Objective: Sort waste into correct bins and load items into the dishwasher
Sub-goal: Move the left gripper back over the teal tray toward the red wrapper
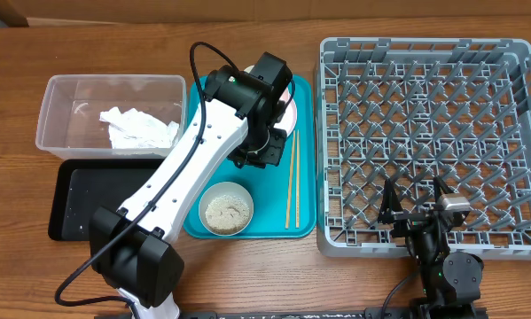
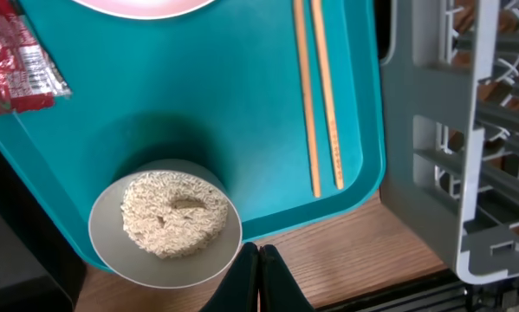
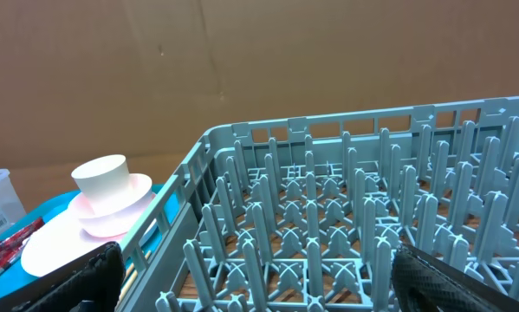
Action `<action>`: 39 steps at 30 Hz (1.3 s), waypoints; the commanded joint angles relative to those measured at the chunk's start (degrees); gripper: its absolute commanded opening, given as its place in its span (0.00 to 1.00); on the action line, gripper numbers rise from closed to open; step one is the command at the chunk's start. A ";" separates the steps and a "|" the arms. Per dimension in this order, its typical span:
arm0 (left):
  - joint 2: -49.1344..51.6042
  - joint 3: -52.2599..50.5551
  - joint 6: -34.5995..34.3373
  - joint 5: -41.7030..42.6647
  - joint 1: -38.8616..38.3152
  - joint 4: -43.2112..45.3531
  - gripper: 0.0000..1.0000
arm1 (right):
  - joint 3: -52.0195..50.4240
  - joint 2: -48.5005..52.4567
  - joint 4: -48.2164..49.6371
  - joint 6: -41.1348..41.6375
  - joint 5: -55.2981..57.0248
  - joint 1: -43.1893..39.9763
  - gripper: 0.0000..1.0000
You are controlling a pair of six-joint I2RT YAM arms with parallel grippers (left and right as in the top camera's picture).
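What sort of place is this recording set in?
Probably a staged lab tabletop, not a real kitchen: a dish rack and teal tray sit on a wooden table, with a cardboard backdrop behind.

A robot lab mock-up, no real kitchen. Cardboard wall (image 3: 242, 52) beyond the fingers (image 3: 467, 282); wooden worktop (image 1: 247, 27) beneath them.
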 commanded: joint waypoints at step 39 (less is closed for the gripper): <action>-1.07 -0.35 -3.26 -2.78 -0.17 1.16 0.15 | -0.59 -0.57 0.46 -0.17 -0.15 -0.07 1.00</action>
